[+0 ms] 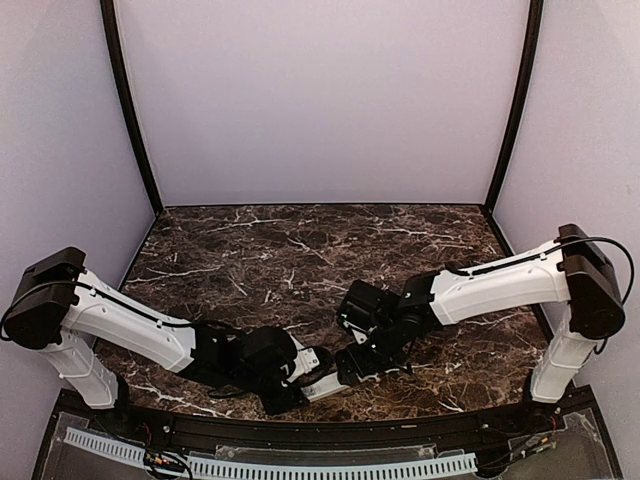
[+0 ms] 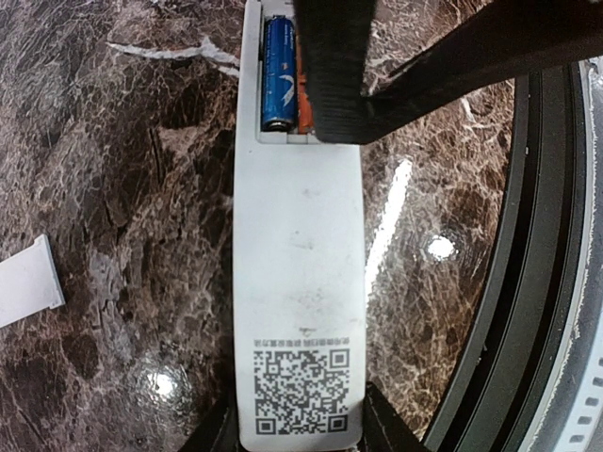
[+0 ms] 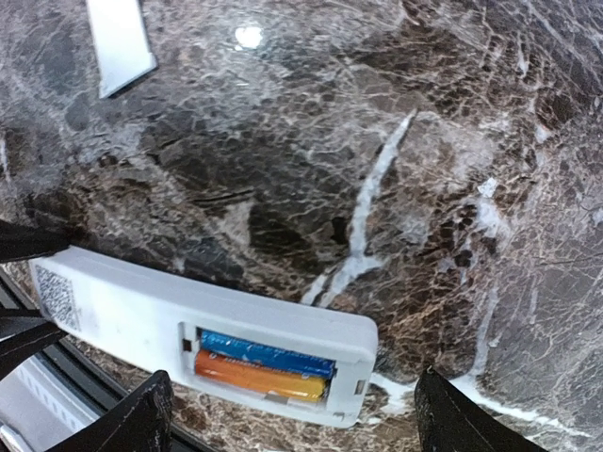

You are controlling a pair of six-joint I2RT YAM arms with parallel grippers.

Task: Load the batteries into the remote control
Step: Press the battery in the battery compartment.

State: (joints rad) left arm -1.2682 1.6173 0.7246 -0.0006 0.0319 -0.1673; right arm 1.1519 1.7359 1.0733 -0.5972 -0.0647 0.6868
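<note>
The smooth white remote control [image 2: 300, 235] lies face down near the glossy marble table's [image 2: 122, 169] front edge, slim blue and orange batteries [image 3: 268, 353] side by side in its open bay, the left gripper [image 2: 300, 428] pinching its coded end, the right gripper [image 3: 297, 419] spread wide over the bay, and a flat white lid [image 3: 118, 42] lying apart.

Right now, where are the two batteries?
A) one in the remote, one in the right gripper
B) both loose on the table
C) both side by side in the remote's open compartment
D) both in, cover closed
C: the blue battery and the orange battery lie side by side in the uncovered compartment of the remote control, while the white cover lies apart from it.
</note>
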